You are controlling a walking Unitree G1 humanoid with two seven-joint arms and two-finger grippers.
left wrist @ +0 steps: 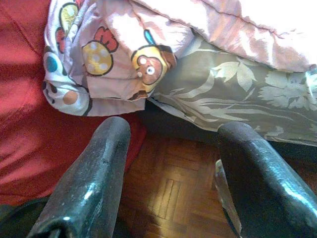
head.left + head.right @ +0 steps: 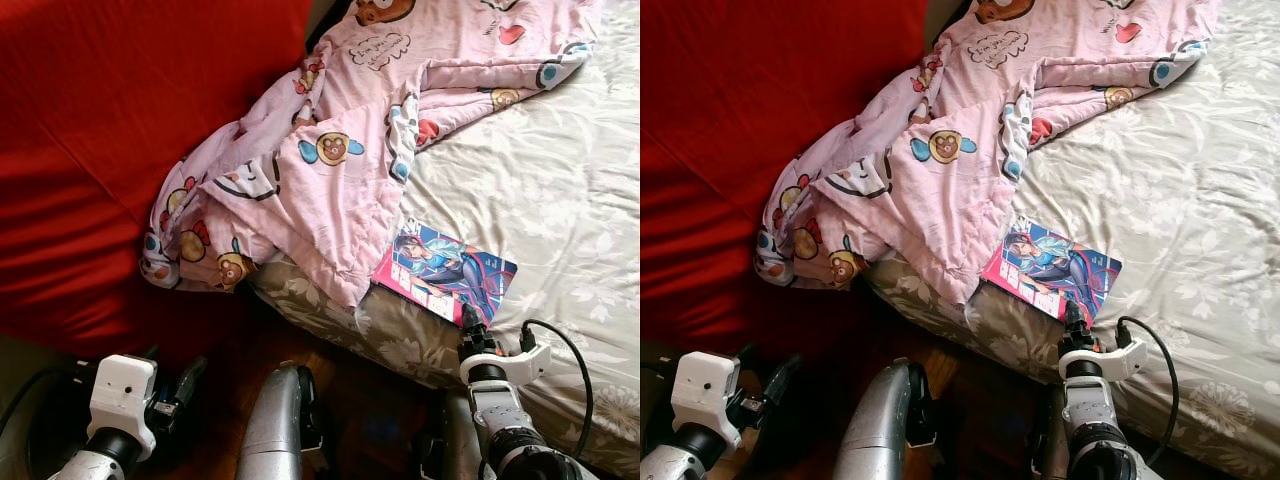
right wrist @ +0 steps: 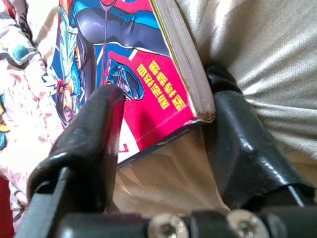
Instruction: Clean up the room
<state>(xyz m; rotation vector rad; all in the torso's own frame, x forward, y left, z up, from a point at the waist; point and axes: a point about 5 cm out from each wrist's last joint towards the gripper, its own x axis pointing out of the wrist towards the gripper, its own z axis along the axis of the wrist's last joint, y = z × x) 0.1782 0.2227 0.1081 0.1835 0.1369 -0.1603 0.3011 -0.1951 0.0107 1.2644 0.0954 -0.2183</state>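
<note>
A comic book with a red and blue cover lies on the bed near its front edge, one side right beside a pink cartoon-print blanket. My right gripper is at the book's near corner. In the right wrist view this gripper is open, with the book corner between its fingers: one finger lies over the cover, the other presses into the sheet at the book's edge. My left gripper is open and holds nothing, high above the wooden floor beside the blanket's hanging corner.
The bed carries a pale floral sheet, bare to the right of the book. A large red cloth-covered surface runs along the left. Dark parquet floor lies in the narrow gap between it and the bed. My silver body part stands low in the middle.
</note>
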